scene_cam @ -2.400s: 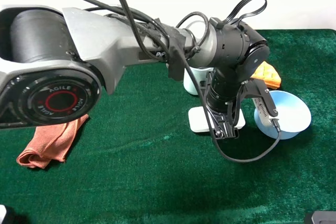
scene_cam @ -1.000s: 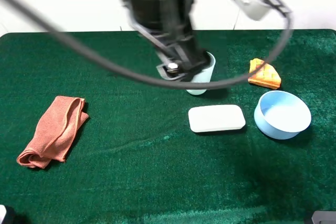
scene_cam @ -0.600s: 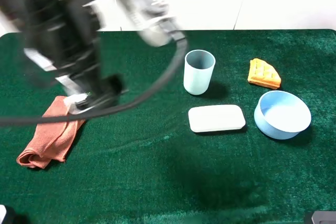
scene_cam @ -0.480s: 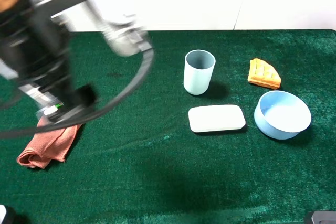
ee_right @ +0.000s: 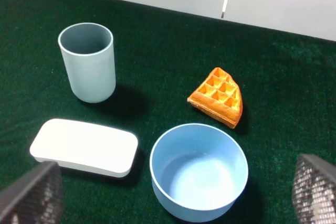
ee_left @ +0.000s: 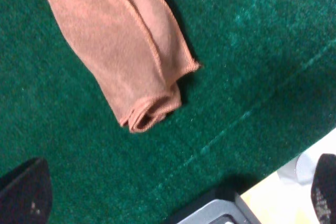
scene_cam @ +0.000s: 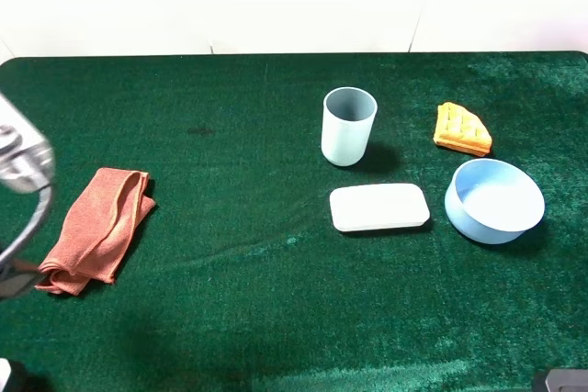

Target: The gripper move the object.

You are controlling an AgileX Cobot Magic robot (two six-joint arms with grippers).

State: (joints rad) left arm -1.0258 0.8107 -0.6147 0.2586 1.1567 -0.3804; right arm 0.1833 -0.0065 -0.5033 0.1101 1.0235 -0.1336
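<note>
— Where is the white box [scene_cam: 379,207] right now?

— Flat on the green cloth [scene_cam: 257,300], right of the middle in the high view. The light-blue cup [scene_cam: 348,126] stands upright just behind it, and the light-blue bowl [scene_cam: 494,200] sits just beside its right end, with a thin strip of cloth between them. Nothing touches the box.

— And the waffle piece [scene_cam: 462,128]?

— Behind the bowl, near the right edge of the cloth, apart from both the cup and the bowl.

— What about the right gripper [ee_right: 173,195]?

— Its wrist camera looks down on the box [ee_right: 84,147], the cup [ee_right: 87,62], the bowl [ee_right: 199,171] and the waffle piece [ee_right: 217,96]. Only the two blurred grey fingertips [ee_right: 31,195] show at the lower corners of that picture, set far apart, with nothing between them. It hangs above the things and touches none.

— The left gripper [ee_left: 173,192]?

— Also spread wide and empty. Its dark fingertips [ee_left: 25,192] show at the two corners of its own view, over the folded orange towel [ee_left: 115,45] near the edge of the cloth. In the high view only a blurred grey bit of the arm [scene_cam: 20,162] shows at the far left, beside that towel [scene_cam: 96,226].
</note>
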